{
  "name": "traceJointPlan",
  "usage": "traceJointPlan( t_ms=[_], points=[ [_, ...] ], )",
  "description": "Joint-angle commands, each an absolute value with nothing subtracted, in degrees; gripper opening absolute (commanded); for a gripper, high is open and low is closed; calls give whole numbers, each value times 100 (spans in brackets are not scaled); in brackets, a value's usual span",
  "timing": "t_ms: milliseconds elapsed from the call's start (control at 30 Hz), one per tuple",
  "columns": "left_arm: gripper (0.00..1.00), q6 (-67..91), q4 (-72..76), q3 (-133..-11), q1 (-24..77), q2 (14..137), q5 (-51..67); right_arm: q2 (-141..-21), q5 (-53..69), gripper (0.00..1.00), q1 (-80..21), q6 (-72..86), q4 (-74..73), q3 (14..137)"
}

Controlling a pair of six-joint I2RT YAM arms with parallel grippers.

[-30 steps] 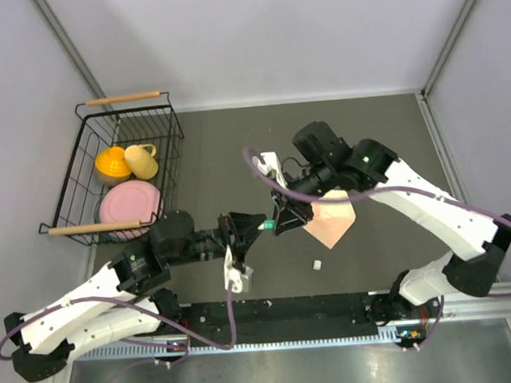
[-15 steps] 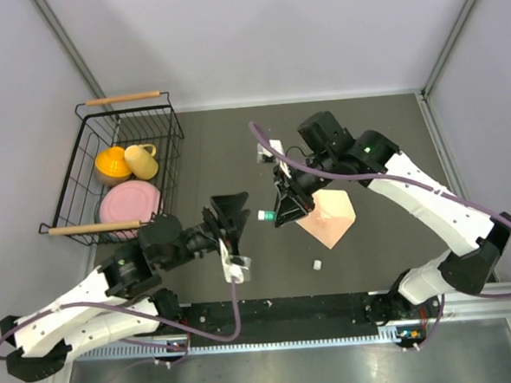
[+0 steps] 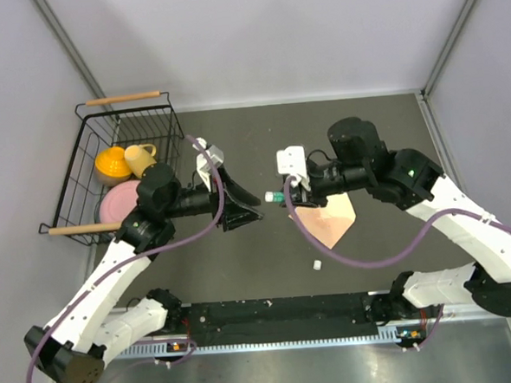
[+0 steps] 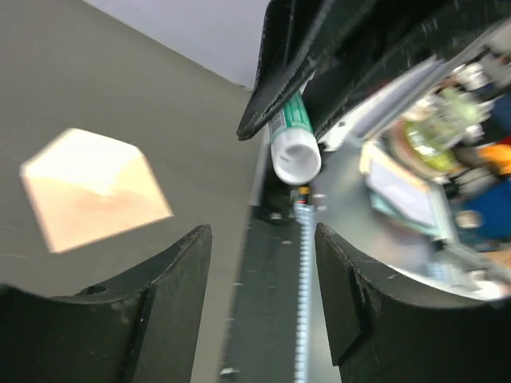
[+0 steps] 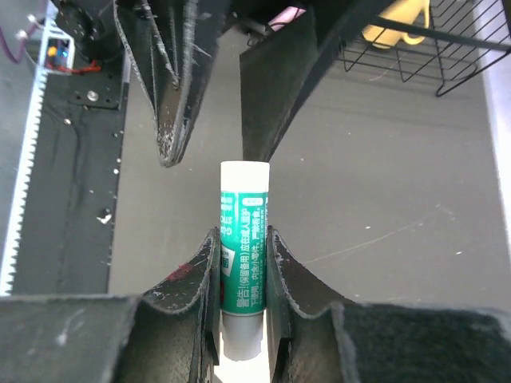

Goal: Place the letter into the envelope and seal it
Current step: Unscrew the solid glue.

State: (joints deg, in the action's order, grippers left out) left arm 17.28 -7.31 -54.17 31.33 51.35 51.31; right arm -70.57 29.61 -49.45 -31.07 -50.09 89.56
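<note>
The peach envelope (image 3: 335,220) lies flat on the dark table, its near corner pointing at the front edge; it also shows in the left wrist view (image 4: 92,187). No separate letter shows. My right gripper (image 3: 283,196) is shut on a green-and-white glue stick (image 3: 274,195), held level above the table just left of the envelope. In the right wrist view the stick (image 5: 243,255) sits between the shut fingers (image 5: 192,275). My left gripper (image 3: 247,218) is open and empty, facing the stick's white end (image 4: 293,152) from a short gap away.
A black wire basket (image 3: 120,169) with a pink plate, a yellow cup and an orange bowl stands at the left. A small white cap (image 3: 315,263) lies on the table in front of the envelope. Grey walls close the back and sides.
My left arm rose slightly and turned its hand near the glue stick, its gripper opening. My right gripper shifted slightly right and up with the stick. The envelope has not moved.
</note>
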Motion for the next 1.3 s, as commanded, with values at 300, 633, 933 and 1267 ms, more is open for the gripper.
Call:
traceJointPlan(
  t_ms=[300, 633, 933, 1267],
  points=[
    [61, 4580, 1057, -5335, 3225, 5634, 5959, -6864, 1214, 0, -6021, -4236, -4342, 8507],
    [43, 4674, 1244, -5528, 3234, 5731, 5361, -6847, 651, 0, -6337, -4500, -3912, 8411],
    [39, 5344, 2250, -5273, 3234, 5818, 5274, -6697, 378, 0, -6425, -4527, -3525, 8174],
    [41, 5546, 2470, -5273, 3234, 5924, 4852, -6706, 246, 0, -6530, -4307, -3252, 8077]
  ],
)
